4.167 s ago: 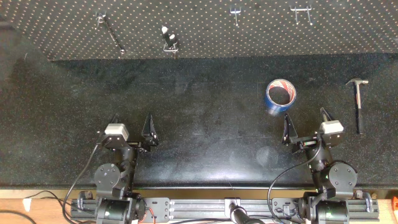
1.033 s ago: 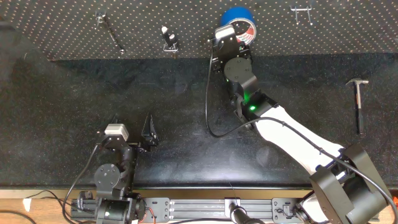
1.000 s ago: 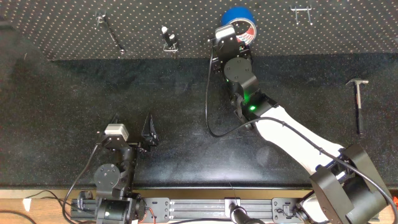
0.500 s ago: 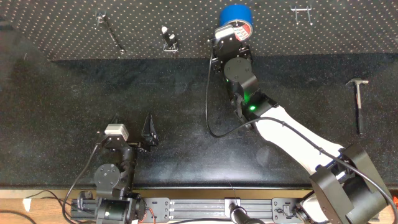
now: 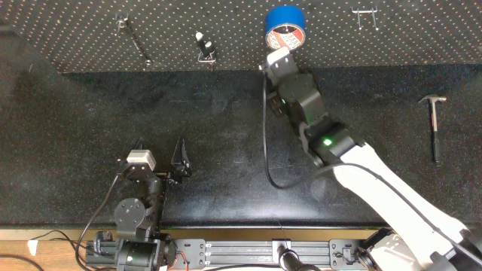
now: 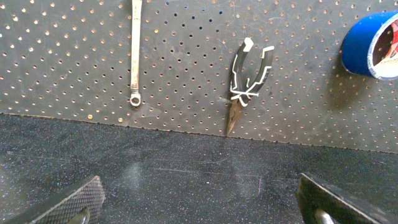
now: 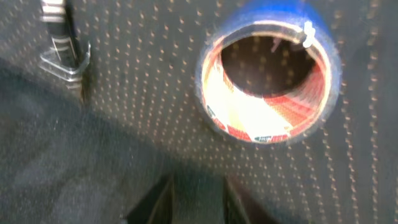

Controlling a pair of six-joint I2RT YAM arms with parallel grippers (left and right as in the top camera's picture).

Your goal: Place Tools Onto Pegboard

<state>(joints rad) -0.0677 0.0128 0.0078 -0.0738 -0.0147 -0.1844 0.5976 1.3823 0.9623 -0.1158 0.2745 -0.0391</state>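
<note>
A: Pegboard?
B: Along the far edge; the blue tape roll hangs on it, right of centre.
A: Grippers?
B: Right gripper just on the roll's near side, fingers slightly parted, empty; left gripper near-left, spread wide.

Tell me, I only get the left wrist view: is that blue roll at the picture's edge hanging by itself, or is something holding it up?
Observer: The blue tape roll hangs on a metal hook. The right gripper is just below it, open and apart from it.
Operator: Is anything else waiting to go up?
Observer: Yes, a hammer lies on the table, far over on the right arm's side.
Operator: Is there a spot for it?
Observer: A bare hook sits on the pegboard, to the right of the tape in the top view.
</note>
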